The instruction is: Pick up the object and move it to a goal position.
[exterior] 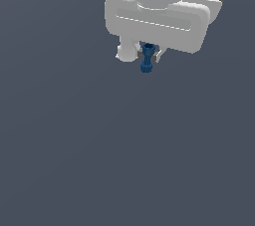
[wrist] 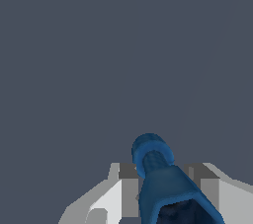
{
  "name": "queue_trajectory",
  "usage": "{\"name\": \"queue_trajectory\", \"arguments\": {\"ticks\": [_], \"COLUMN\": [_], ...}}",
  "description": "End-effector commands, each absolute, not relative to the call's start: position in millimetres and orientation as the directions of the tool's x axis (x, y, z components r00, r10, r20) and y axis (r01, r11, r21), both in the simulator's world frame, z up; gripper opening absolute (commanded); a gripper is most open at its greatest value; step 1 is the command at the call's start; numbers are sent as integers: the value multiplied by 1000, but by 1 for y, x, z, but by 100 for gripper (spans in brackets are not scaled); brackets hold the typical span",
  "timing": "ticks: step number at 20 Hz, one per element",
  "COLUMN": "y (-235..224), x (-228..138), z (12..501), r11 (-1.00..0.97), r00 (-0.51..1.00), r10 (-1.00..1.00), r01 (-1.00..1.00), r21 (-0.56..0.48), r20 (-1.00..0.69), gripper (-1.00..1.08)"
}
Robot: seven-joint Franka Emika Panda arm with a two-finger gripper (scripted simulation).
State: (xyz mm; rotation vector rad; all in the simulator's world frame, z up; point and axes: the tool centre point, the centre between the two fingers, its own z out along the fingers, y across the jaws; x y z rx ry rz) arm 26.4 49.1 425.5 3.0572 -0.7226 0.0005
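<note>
The object [exterior: 147,57] is a small dark blue hourglass-shaped piece, upright, hanging under the white gripper [exterior: 148,56] near the top of the exterior view. The fingers close on its upper half from both sides, and its lower flared end sticks out below them. In the wrist view the object [wrist: 163,178] fills the space between the two grey finger pads [wrist: 128,188], which press against it. The gripper [wrist: 165,188] is shut on it, and the piece is off the floor as far as I can tell.
A plain dark grey-blue floor [exterior: 124,160] fills both views. The white hand body [exterior: 157,21] covers the top centre of the exterior view.
</note>
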Motion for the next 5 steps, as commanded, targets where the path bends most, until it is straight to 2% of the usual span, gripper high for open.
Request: {"name": "queue_trajectory", "arguments": {"ticks": [1, 5], "y": [49, 49], "x": [27, 28], "z": [428, 427], "r11": [-894, -894], "r00": [894, 894], "r10": [-448, -448], "r01": [-448, -448], "r21": [0, 0], "r20": [0, 0], "gripper": [-100, -100]}}
